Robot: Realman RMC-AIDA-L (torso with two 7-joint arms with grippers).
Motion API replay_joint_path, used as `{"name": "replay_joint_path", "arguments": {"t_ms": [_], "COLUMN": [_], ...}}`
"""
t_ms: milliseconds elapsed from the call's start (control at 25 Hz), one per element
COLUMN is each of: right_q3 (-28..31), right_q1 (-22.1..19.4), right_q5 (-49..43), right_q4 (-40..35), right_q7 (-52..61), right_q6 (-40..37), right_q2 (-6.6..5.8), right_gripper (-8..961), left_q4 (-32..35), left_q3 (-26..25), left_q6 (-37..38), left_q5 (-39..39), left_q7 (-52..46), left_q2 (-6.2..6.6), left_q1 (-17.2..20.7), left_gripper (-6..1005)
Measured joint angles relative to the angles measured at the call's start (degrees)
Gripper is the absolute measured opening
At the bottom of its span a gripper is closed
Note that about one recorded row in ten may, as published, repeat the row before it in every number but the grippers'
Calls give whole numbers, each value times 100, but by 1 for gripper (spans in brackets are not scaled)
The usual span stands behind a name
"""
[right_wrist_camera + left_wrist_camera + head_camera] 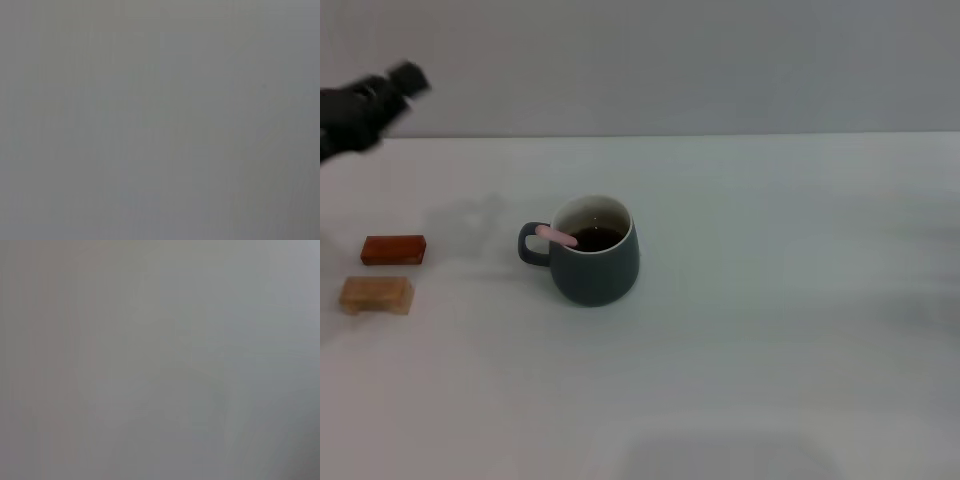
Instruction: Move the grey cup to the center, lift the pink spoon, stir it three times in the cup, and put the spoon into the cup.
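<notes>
near the middle of the white table [770, 330] stands the grey cup [596, 265], its loop handle turned toward the robot's left, with the pink spoon [558, 236] already resting in it, pink end leaning out over the rim above the handle. the cup looks heavy and stiff, probably ceramic and breakable, best taken by the body or the handle; the spoon looks light, slim and easily tipped, best pinched at its pink end. the left gripper [408, 78] hangs high and well apart at the far left, and i cannot tell how its fingers stand. the right gripper is out of sight. only the head view shows any of this, including two small blocks [392, 250] at the left; both wrist views give blank grey.
</notes>
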Motion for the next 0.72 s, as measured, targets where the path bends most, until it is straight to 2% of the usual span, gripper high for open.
{"name": "replay_joint_path", "arguments": {"t_ms": [400, 440, 480, 560, 600, 640, 680, 720], "right_q3": [0, 0, 0, 0, 1, 10, 10, 28], "right_q1": [70, 78, 86, 103, 107, 113, 113, 120], "right_q5": [-3, -5, -6, -8, -8, -8, -8, -8], "right_q4": [28, 35, 35, 37, 38, 43, 43, 46], "right_q7": [0, 0, 0, 0, 0, 0, 0, 0], "right_q6": [251, 298, 336, 398, 420, 463, 463, 484], "right_q2": [37, 38, 38, 41, 45, 69, 69, 84], "right_gripper": [629, 629, 629, 629, 629, 629, 629, 630], "left_q4": [-1274, -1747, -1747, -2306, -2306, -2607, -2607, -3061], "left_q3": [-59, -152, -152, -333, -333, -475, -475, -717], "left_q6": [48, 68, 68, 92, 92, 104, 104, 145], "left_q5": [1667, 2004, 2004, 2488, 2488, 2797, 2797, 3379], "left_q7": [-128, -211, -211, -313, -313, -368, -368, -486], "left_q2": [-120, -190, -190, -317, -317, -410, -410, -588], "left_q1": [123, 225, 225, 323, 323, 362, 362, 379], "left_gripper": [134, 133, 132, 130, 129, 128, 127, 126]}}
